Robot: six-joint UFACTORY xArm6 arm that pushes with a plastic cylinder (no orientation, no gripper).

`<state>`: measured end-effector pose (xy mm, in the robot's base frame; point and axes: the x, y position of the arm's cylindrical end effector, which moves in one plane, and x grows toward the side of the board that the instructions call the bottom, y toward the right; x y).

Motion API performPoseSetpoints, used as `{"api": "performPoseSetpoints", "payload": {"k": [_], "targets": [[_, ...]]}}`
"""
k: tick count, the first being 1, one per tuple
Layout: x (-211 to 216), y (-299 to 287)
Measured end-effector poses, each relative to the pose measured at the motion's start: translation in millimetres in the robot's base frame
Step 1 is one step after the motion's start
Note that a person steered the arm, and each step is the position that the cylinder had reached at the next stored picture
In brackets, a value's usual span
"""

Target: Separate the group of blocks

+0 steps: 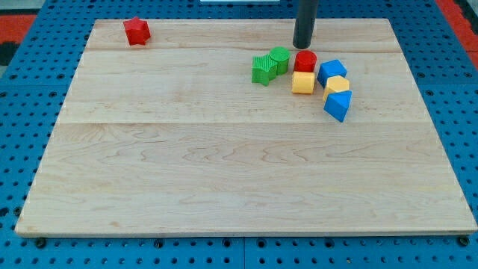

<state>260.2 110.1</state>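
My tip [302, 46] stands at the view's top, just above the red cylinder [305, 61] and apart from it by a small gap. The group lies right of centre near the top: a green star block [263, 69] touching a green cylinder-like block [279, 59], the red cylinder, a yellow cube [302, 82] below it, a blue block [332, 72], a small yellow block [336, 84] and a blue wedge-like block [337, 105] at the lower right. A red star-like block [137, 31] sits alone at the top left.
The wooden board [224, 164] lies on a blue pegboard surface [22, 112]. The board's top edge runs close behind my tip.
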Motion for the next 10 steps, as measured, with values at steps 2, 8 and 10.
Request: {"api": "performPoseSetpoints", "payload": {"k": [2,8,10], "targets": [[-5.7,-2.8],[46.7,-100.7],[26.3,-151.9]]}}
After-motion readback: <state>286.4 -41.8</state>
